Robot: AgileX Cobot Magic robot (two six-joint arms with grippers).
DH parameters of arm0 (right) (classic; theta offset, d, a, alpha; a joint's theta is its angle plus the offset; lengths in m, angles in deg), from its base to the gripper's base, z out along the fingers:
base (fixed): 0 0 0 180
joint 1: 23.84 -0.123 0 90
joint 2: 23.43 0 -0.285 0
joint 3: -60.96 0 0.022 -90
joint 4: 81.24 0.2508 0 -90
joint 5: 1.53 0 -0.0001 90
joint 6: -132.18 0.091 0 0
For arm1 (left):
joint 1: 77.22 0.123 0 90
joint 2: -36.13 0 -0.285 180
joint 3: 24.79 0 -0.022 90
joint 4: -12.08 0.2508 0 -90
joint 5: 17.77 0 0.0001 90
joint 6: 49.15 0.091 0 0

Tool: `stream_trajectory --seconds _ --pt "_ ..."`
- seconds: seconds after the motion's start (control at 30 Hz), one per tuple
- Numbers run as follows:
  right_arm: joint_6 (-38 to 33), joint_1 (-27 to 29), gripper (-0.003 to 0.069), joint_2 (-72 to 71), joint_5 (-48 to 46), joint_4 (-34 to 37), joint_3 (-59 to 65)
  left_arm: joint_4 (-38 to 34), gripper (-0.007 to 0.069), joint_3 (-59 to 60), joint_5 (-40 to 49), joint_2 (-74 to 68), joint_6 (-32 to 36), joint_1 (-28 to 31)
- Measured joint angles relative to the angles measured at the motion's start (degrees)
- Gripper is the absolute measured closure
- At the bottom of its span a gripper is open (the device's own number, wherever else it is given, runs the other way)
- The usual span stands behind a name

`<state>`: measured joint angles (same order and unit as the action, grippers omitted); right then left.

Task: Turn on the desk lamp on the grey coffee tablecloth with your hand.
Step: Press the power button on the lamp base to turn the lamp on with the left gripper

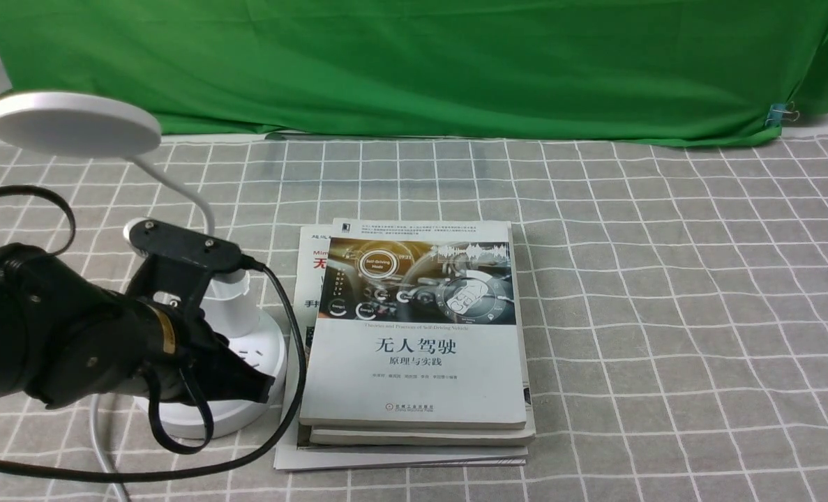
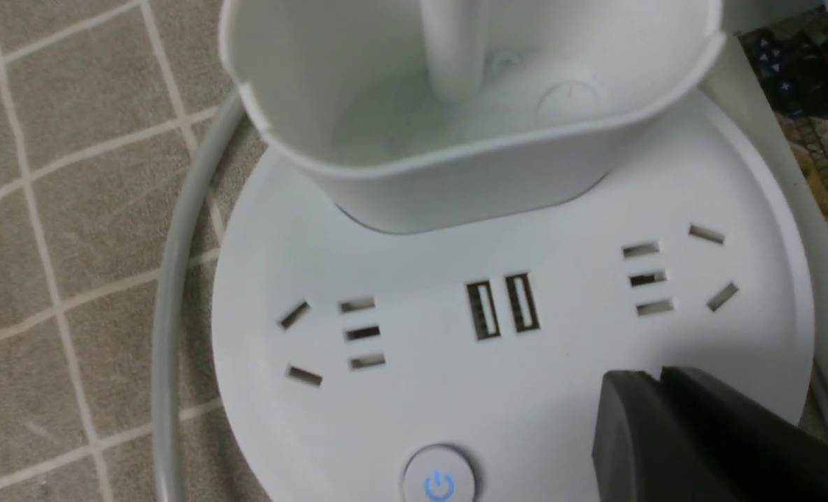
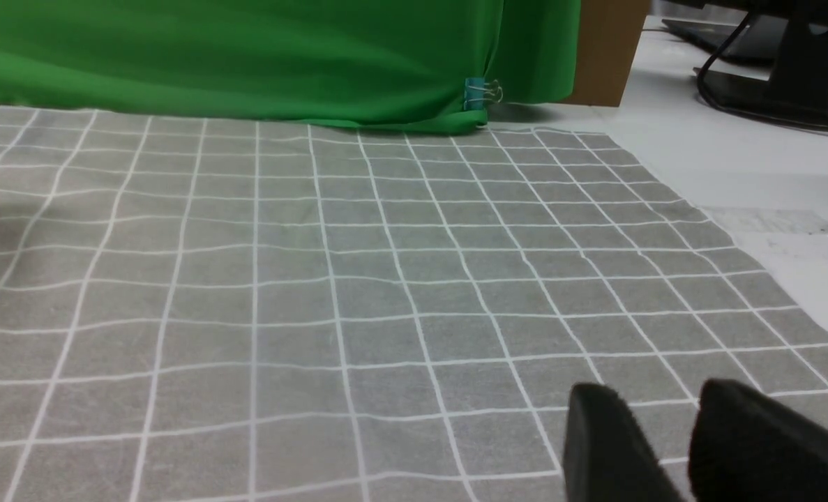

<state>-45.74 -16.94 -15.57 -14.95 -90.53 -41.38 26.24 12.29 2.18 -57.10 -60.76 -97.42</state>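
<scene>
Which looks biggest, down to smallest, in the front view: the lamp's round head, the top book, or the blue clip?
1. the top book
2. the desk lamp head
3. the blue clip, tiny; it sits farthest back, which shrinks it further, but the order is clear.

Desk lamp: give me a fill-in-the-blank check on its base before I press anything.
The tablecloth under the desk lamp is ___ with white lines.
Its power button shows a ___ symbol.
Its base carries ___ USB ports.
The hand over its base belongs to the ___ arm.
Missing: grey; blue; two; left.
</scene>
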Motion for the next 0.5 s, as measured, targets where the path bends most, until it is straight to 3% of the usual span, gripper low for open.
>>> stream_trajectory --seconds 0.5 --pt "0.0 0.0 0.0414 0.0 0.0 0.0 0.0 -0.02 0.0606 2.58 -3.77 -1.21 -3.48 0.0"
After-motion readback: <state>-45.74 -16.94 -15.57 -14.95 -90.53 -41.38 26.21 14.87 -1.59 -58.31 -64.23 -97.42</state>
